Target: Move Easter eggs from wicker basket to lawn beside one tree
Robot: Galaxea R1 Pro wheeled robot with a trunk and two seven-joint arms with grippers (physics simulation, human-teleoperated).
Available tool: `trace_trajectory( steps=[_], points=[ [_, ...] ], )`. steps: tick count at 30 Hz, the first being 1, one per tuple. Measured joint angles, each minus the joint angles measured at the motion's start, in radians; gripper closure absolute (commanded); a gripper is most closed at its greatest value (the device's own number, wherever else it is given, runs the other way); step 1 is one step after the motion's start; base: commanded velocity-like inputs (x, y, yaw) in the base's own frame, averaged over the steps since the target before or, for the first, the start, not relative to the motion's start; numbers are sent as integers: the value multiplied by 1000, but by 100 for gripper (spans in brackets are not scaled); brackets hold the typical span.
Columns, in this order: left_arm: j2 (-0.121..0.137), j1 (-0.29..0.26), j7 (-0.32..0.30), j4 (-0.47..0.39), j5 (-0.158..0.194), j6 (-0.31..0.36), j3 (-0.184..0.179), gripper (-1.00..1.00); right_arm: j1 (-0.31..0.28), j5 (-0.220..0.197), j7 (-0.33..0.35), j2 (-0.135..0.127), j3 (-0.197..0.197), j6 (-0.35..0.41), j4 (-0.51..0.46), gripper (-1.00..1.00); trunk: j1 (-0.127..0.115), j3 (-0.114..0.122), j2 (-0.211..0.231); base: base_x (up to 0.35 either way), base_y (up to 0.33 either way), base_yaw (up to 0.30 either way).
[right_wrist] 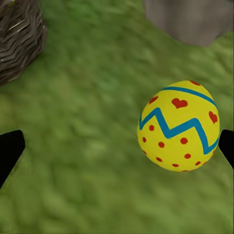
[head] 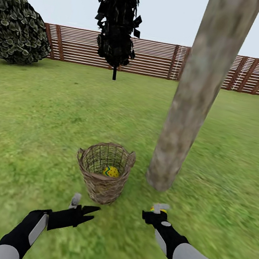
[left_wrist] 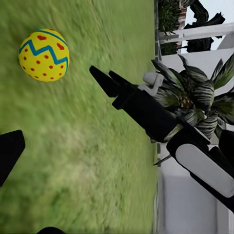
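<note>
The wicker basket [head: 104,176] stands on the lawn [head: 42,123] just left of the pale tree [head: 187,114] trunk, with one Easter egg [head: 111,171] inside it. Another egg [right_wrist: 179,126] lies on the grass between my right gripper's [right_wrist: 117,148] wide-open fingers, close to one fingertip [right_wrist: 227,146]. In the head view it shows as a yellow patch [head: 158,210] under the right gripper [head: 155,212], in front of the trunk's foot. In the left wrist view an egg [left_wrist: 44,55] rests on grass just off the right gripper [left_wrist: 105,78]. My left gripper [head: 90,215] is open and holds nothing, low in front of the basket.
A brown slat fence [head: 158,58] closes the garden at the back. A dark thin-trunked tree [head: 120,22] stands mid-back and a round shrub [head: 18,26] at far left. A striped-leaf plant [left_wrist: 195,102] and a pale wall lie behind the right arm. Open grass stretches left and right.
</note>
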Motion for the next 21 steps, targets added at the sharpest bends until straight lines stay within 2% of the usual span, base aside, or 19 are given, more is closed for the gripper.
trace_trajectory(
  steps=[8, 11, 14, 15, 16, 21],
  points=[
    [-1, 0, 0, 2, 0, 0, 0, -100, 0, 0, 1, -1, 0, 5, -1, -100, 0, 0, 0, 136, 296, 0],
    [-1, 0, 0, 1, 0, -1, 0, -100, 0, 0, 2, -5, 0, 76, -21, -100, 0, 0, 0, 112, 244, 0],
    [0, 0, 0, 1, 0, -1, 1, -100, -1, -1, 3, -9, -3, 225, -129, -100, 0, 0, 0, 31, 67, 0],
    [0, 0, 1, 1, 0, -1, 1, -100, -1, -2, 3, -8, -7, 318, -202, -100, 0, 0, 0, 3, 6, 0],
    [0, 0, 2, 1, -1, -3, 1, -100, -1, -3, 3, -6, -9, 480, -307, -100, 0, 0, 0, 2, 4, 0],
    [1, 0, 5, -1, -3, -6, 1, -100, -1, -3, 3, -10, -17, 714, -546, -100, 0, 0, 0, 0, 0, 0]
  ],
)
